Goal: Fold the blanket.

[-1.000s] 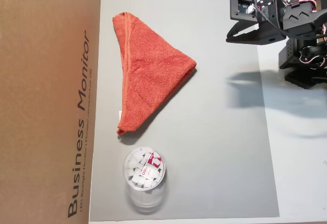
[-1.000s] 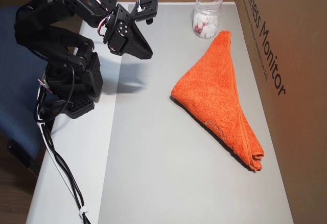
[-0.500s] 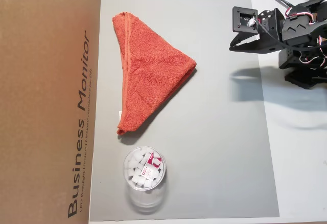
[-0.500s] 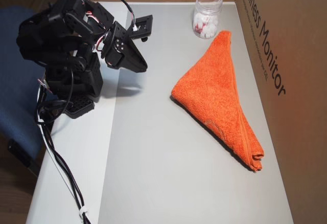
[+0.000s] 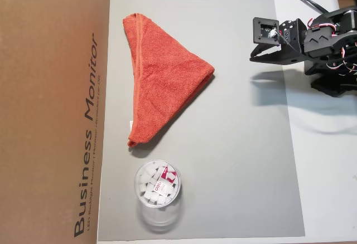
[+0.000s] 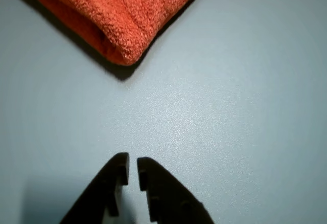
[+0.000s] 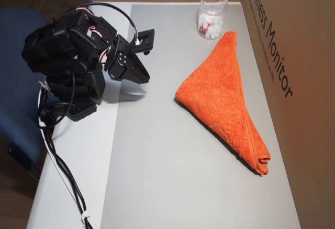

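The blanket is an orange-red terry towel lying folded into a triangle on the grey mat, next to the cardboard box. In the other overhead view the blanket spreads from the jar down toward the mat's near right. One folded corner of the blanket shows at the top of the wrist view. My gripper hangs at the mat's right edge, well apart from the blanket, tucked close to the arm base. In the wrist view the gripper is shut with only a thin slit between its black fingers, holding nothing. From the other side, the gripper points down at the mat.
A clear plastic jar with white pieces stands on the mat just past the blanket's tip, also seen as the jar. A brown cardboard box lines one side. The arm base and cables sit on the white table beside a blue chair.
The gripper has dropped lower. The blanket and jar have not moved.
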### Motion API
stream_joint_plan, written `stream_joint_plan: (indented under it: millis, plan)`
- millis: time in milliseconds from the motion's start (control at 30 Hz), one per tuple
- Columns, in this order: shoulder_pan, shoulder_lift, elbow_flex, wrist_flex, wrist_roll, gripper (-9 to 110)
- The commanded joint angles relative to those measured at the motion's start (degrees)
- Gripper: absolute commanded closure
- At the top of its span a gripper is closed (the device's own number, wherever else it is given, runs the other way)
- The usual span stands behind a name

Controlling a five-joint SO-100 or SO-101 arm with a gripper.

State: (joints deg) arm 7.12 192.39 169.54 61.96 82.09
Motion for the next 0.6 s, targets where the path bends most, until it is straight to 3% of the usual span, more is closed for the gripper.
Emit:
stream_joint_plan:
  millis: [0,567]
  plan:
    - [0.18,2.11,0.97,-0.70,-0.44,101]
    - [0.09,2.37,10.20,-7.82,0.53,102]
